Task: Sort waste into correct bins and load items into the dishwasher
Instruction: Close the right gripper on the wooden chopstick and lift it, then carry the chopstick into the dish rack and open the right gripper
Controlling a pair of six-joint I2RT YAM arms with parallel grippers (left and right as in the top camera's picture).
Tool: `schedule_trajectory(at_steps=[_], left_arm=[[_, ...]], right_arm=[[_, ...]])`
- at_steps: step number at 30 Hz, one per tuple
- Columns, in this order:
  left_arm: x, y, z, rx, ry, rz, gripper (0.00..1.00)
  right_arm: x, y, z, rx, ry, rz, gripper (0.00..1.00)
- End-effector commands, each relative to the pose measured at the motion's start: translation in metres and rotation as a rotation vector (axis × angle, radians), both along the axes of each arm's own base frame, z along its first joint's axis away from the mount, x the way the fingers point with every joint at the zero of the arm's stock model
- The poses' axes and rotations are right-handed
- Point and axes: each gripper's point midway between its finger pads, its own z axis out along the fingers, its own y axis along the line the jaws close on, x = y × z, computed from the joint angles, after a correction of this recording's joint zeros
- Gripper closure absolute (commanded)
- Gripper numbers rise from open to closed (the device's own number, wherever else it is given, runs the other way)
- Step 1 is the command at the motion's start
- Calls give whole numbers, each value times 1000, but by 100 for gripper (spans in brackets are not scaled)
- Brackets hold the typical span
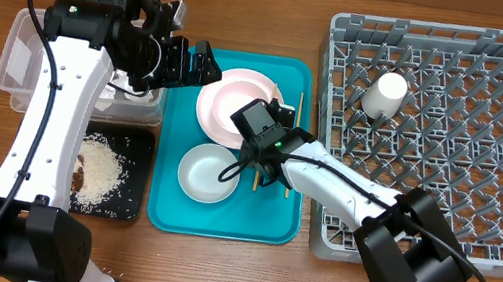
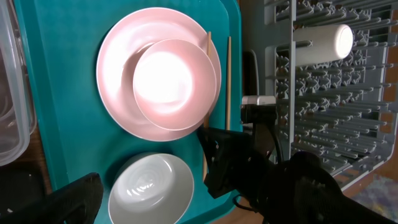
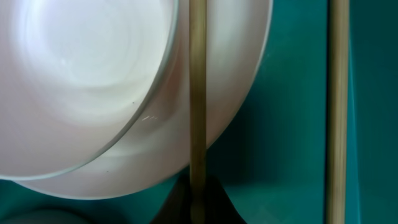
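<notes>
I've got a teal serving tray (image 1: 163, 206) lying flat on the wooden table (image 1: 253, 5), about mid-table, with its long side running front to back. It has a raised rim and rounded corners. The tabletop is light brown wood grain.

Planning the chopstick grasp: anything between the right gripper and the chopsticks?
Nothing visible. The right gripper sits right at the nearer chopstick, which crosses over the pink plate at its rim; the other chopstick lies apart on the teal tray.
</notes>
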Motion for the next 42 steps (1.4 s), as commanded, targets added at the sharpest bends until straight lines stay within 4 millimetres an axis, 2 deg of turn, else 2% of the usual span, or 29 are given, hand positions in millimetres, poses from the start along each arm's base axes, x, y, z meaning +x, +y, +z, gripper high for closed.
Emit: schedule_trajectory(at_steps=[1, 8, 12, 18, 22, 30, 35, 42], left_arm=[[2, 0, 0, 2, 0, 8, 0], [2, 0, 0, 2, 0, 8, 0], [2, 0, 0, 2, -1, 8, 0], [2, 0, 0, 2, 0, 8, 0], [2, 0, 0, 3, -1, 8, 0], [2, 0, 0, 2, 0, 8, 0], [2, 0, 0, 2, 0, 8, 0], [2, 0, 0, 2, 0, 8, 0]], right_arm=[[1, -2, 3, 4, -3, -7, 96], [11, -8, 38, 12, -96, -29, 96], [16, -27, 68, -42, -175, -54, 96], [11, -48, 106, -125, -230, 82, 96], [8, -66, 123, -187, -240, 168, 96], [17, -134, 121, -290, -152, 161, 96], [23, -146, 116, -203, -106, 215, 96], [28, -166, 113, -151, -76, 161, 96]])
